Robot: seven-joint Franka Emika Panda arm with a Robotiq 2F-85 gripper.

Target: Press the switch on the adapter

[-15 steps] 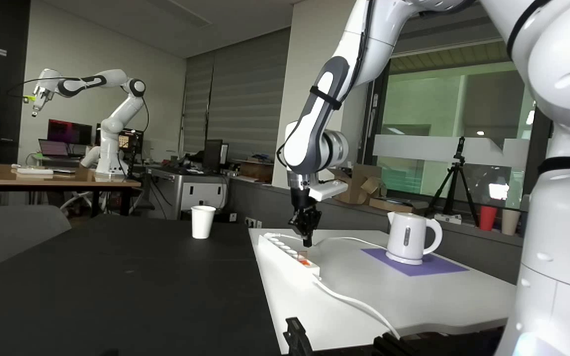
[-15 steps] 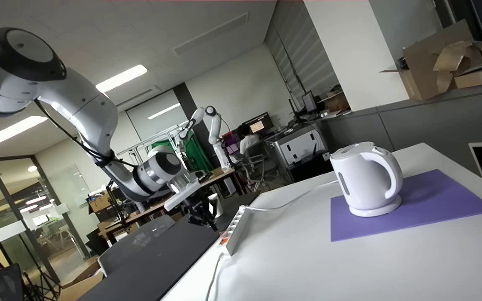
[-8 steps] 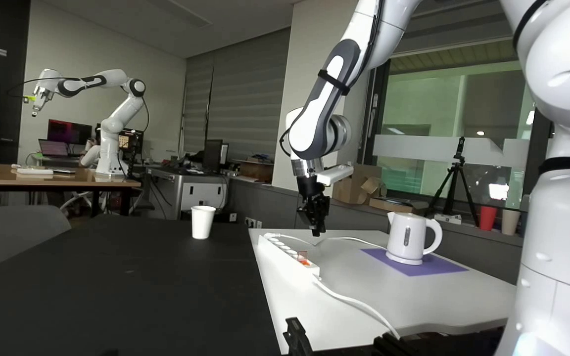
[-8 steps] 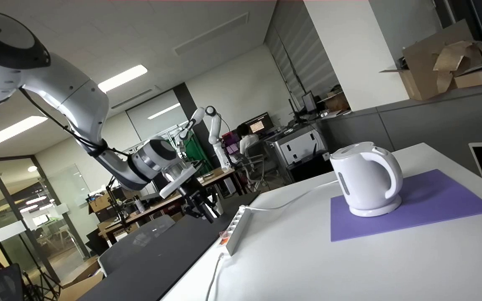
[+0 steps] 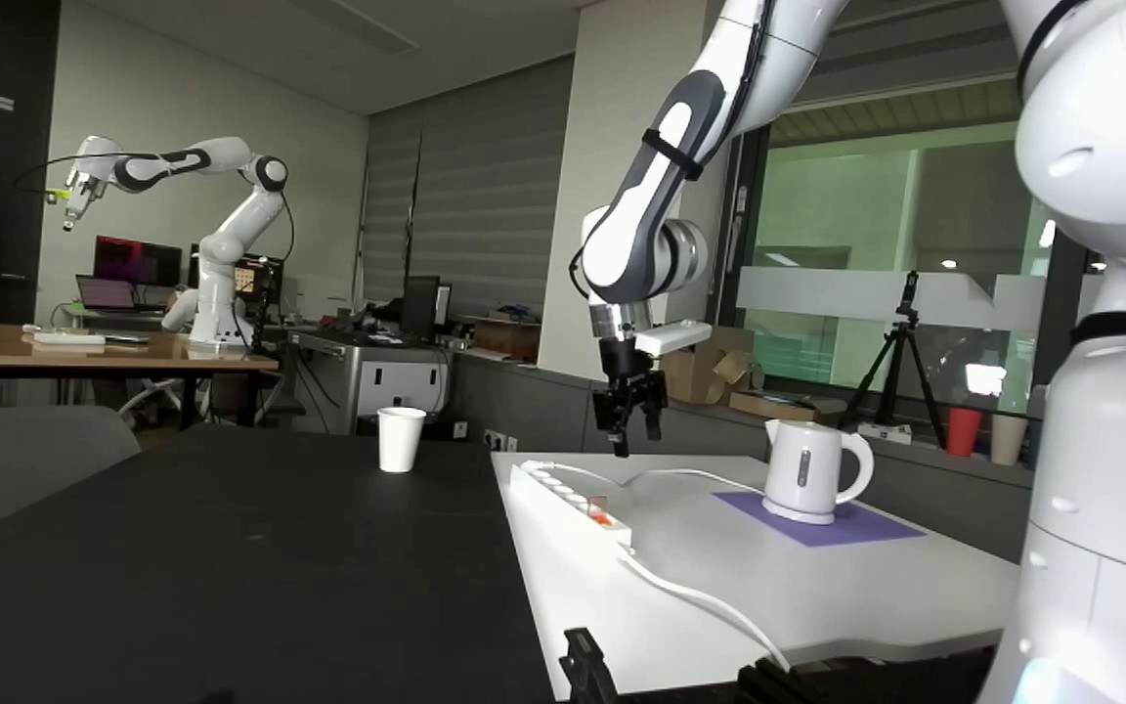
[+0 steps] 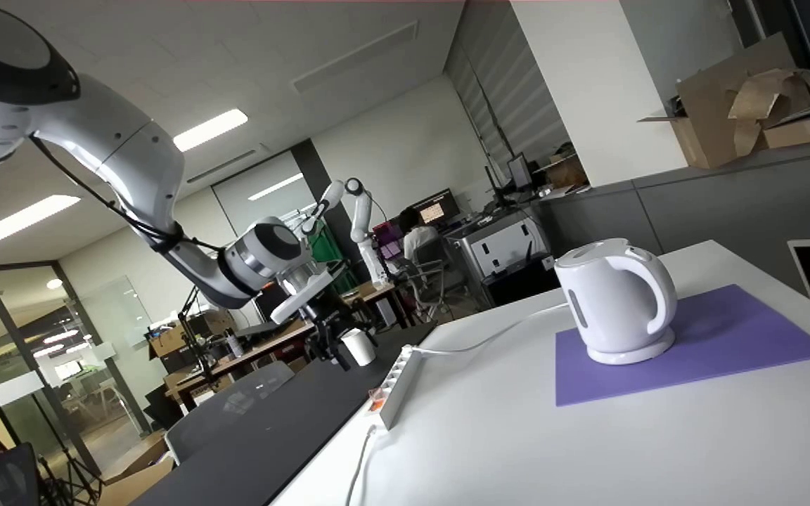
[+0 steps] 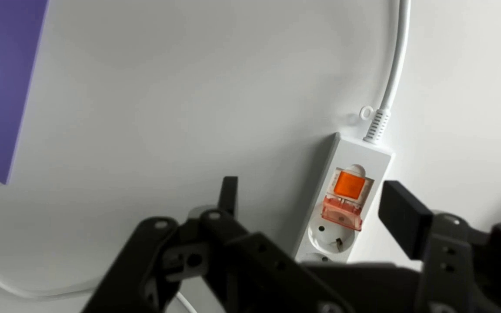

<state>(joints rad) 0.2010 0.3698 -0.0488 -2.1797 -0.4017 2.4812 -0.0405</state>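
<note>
The black two-fingered gripper is hovering higher than a second ago, and its fingers, together then, are now standing well apart, holding nothing. The wrist view is showing what the exterior views are reducing to a speck: the orange rectangular switch, sitting at the near, corded end of the long narrow white plastic power strip, a translucent red flap standing open beside it. The gripper is blocking the strip's other end there; both exterior views are showing its whole length, lying along the left edge of the white table. To the right, a white plastic kettle is standing on a purple rectangular mat. In an exterior view, a white paper cup is standing upright, well left of the gripper.
</note>
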